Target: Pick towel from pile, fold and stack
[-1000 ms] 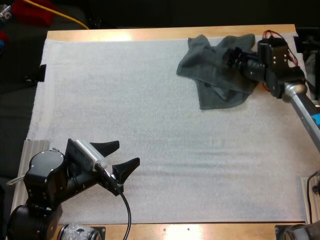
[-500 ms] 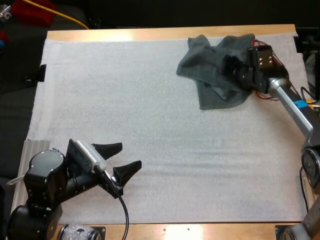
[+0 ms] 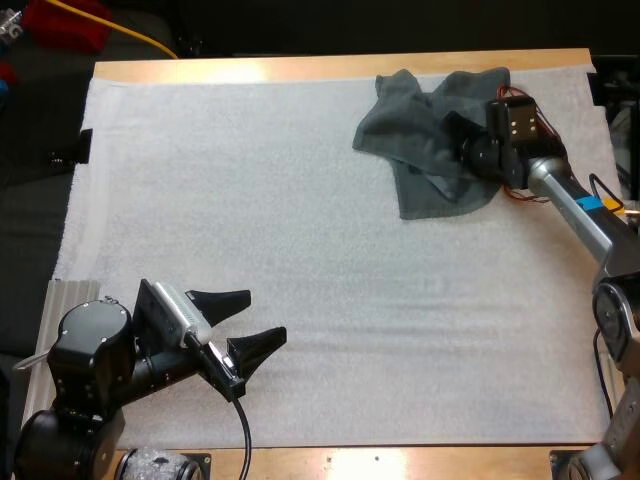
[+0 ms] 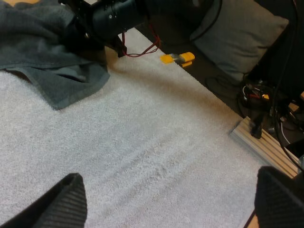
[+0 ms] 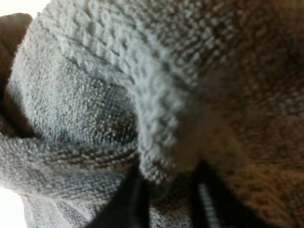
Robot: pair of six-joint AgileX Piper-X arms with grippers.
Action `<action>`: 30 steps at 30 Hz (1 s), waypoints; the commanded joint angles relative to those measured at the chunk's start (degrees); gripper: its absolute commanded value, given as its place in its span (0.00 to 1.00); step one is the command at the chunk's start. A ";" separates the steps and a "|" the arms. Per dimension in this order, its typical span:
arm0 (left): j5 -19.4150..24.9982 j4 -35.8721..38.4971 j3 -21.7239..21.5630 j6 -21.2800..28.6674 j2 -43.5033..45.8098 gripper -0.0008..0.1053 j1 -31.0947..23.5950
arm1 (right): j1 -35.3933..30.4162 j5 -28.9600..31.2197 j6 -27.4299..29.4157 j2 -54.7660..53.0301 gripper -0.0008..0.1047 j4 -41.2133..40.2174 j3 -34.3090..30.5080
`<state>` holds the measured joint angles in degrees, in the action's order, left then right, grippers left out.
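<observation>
Found the left gripper (image 3: 265, 315) raised at the near left of the fuzzy white mat (image 3: 300, 220), black fingers (image 4: 66, 202) spread wide apart, clamped on nothing, well apart from the action. Just plain mat running across the wooden table (image 3: 300, 68) toward the other arm.

Over at the far right, spotted the crumpled dark grey-green terry towel (image 3: 420, 150) lying in a loose heap, one flap trailing toward the near side. Had the right gripper (image 3: 458, 140) shoved right into that heap, its fingers (image 5: 135, 204) looking pinched on a thick ridge of cloth from both sides. Not lifted by the looks of it, so guessing the pick step, with fold and stack not yet started.

Worries from here: could well have grabbed a doubled-over fold rather than a single edge or corner, meaning a lumpy bundle on the lift instead of a clean hang, and a messy fold afterwards. Could also lose it mid-lift, given fluffy terry and a bite of unknown depth. Sitting close to the mat's far right edge too, risking part of it sliding off on a sloppy drag.
</observation>
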<state>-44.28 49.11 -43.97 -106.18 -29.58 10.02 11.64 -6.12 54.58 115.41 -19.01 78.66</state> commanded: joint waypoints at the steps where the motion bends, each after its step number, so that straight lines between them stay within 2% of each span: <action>1: -0.54 -0.41 -0.55 -0.44 -0.05 0.68 0.25 | -0.11 -0.19 0.01 -0.19 0.03 0.42 0.54; 6: -0.49 -0.62 -0.55 -0.31 -0.05 0.68 0.25 | -0.09 -1.87 1.54 -0.85 0.01 0.23 0.54; 12: -0.13 -0.62 -0.55 -0.31 -0.05 0.68 0.25 | 1.08 -1.68 10.71 -5.55 0.01 -0.10 0.54; 17: -0.13 -0.62 -0.55 -0.31 -0.05 0.68 0.25 | 2.77 1.76 18.79 -12.17 0.01 -0.10 0.54; 21: -0.13 -0.62 -0.55 -0.31 -0.05 0.68 0.25 | 3.46 2.36 21.78 -16.84 0.01 -0.10 0.54; 30: -0.13 -0.62 -0.55 -0.31 -0.05 0.68 0.25 | 3.50 0.92 24.04 -27.62 0.01 -0.71 0.54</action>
<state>-44.35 49.11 -43.97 -106.29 -29.58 10.02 15.20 -4.88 77.62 88.62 -19.70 78.66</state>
